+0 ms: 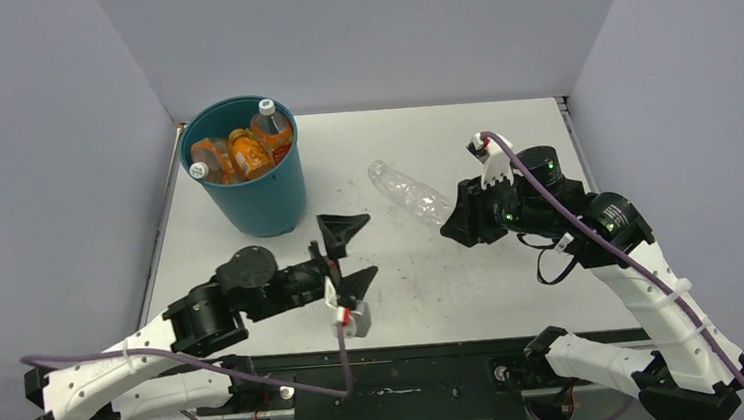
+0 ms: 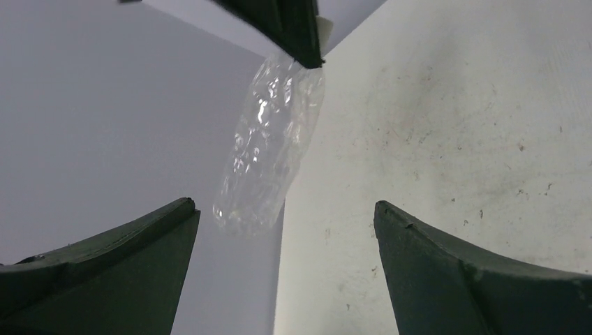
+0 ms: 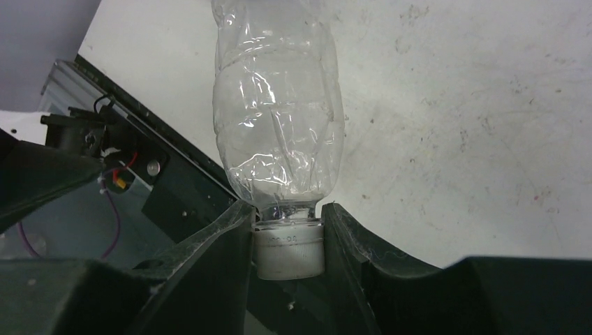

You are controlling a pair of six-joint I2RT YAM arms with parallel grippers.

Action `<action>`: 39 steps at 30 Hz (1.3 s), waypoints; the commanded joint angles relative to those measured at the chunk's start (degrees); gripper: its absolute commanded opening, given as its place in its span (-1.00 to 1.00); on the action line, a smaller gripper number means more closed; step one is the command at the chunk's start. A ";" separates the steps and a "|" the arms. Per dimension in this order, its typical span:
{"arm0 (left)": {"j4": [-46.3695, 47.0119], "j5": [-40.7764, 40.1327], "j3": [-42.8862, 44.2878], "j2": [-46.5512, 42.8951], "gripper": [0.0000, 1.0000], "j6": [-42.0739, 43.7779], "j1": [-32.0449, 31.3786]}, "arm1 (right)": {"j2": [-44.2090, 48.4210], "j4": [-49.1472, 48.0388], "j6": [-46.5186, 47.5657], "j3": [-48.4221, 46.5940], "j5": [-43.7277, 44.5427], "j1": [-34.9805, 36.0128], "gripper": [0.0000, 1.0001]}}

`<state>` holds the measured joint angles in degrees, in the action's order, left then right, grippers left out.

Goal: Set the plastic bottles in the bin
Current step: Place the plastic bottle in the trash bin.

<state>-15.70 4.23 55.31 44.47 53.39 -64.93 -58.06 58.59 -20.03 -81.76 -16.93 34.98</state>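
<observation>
A clear crumpled plastic bottle (image 1: pixel 409 194) is held at its white cap by my right gripper (image 1: pixel 455 226), pointing up-left over the table. The right wrist view shows the fingers shut on the cap (image 3: pixel 288 250) with the bottle body (image 3: pixel 279 105) sticking out ahead. My left gripper (image 1: pixel 348 255) is open and empty near the table's middle, below the teal bin (image 1: pixel 251 189). The bin holds orange bottles (image 1: pixel 243 150). The left wrist view shows the clear bottle (image 2: pixel 269 146) ahead between the spread fingers, with the right gripper's fingertip above it.
The white table (image 1: pixel 495 291) is scuffed. Grey walls close in the back and sides. A black rail (image 1: pixel 411 367) runs along the near edge.
</observation>
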 commanded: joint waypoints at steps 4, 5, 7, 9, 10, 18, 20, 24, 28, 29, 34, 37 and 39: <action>-2.55 -8.72 5.68 10.92 0.92 17.94 -8.29 | 1.06 4.33 1.67 -0.69 -4.77 0.42 -0.89; -1.90 -8.37 6.07 11.85 0.92 17.94 -8.29 | 1.00 4.34 1.78 -0.77 -5.01 0.42 -0.89; -1.28 -7.98 7.10 13.81 0.92 18.03 -8.29 | 1.08 3.96 1.77 -0.73 -6.13 0.41 -0.89; -0.10 -8.67 7.94 15.78 0.92 17.98 -8.20 | 1.36 3.54 1.71 -0.73 -7.17 0.44 -0.89; 1.06 -9.16 8.06 16.72 0.92 17.94 -8.13 | 1.51 3.41 1.62 -0.57 -7.63 0.50 -0.89; 10.27 -11.82 10.51 23.61 0.92 14.30 -6.27 | 3.50 2.63 0.52 -0.16 -9.54 0.53 -0.89; 11.84 -14.56 10.89 25.43 0.93 14.07 -6.02 | 3.97 2.39 0.24 -0.09 -10.21 0.53 -0.89; 13.89 -17.82 11.31 27.79 0.90 13.47 -5.60 | 4.57 2.10 0.08 0.31 -10.92 0.53 -0.89; 18.04 -20.07 11.63 28.87 0.18 12.43 -5.47 | 4.85 1.22 -0.14 0.70 -11.48 0.53 -0.89; 18.97 -20.27 11.81 28.85 0.03 11.76 -5.47 | 4.88 0.99 -0.29 0.72 -11.53 0.53 -0.89; 19.58 -20.25 13.18 27.74 -0.37 6.80 -5.40 | 5.29 -0.85 -1.23 -0.52 -12.14 0.53 0.65; 20.07 -22.15 12.80 26.24 -0.38 3.83 -5.19 | 7.01 -4.17 -3.13 -1.94 -9.07 0.58 0.80; 20.65 -23.54 12.60 24.43 -0.38 -0.69 -4.17 | 8.70 -7.31 -4.41 -2.47 -5.85 0.53 0.79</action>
<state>-0.71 -15.62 65.04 72.88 61.06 -70.61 -52.93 59.51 -21.37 -81.19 -26.94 35.03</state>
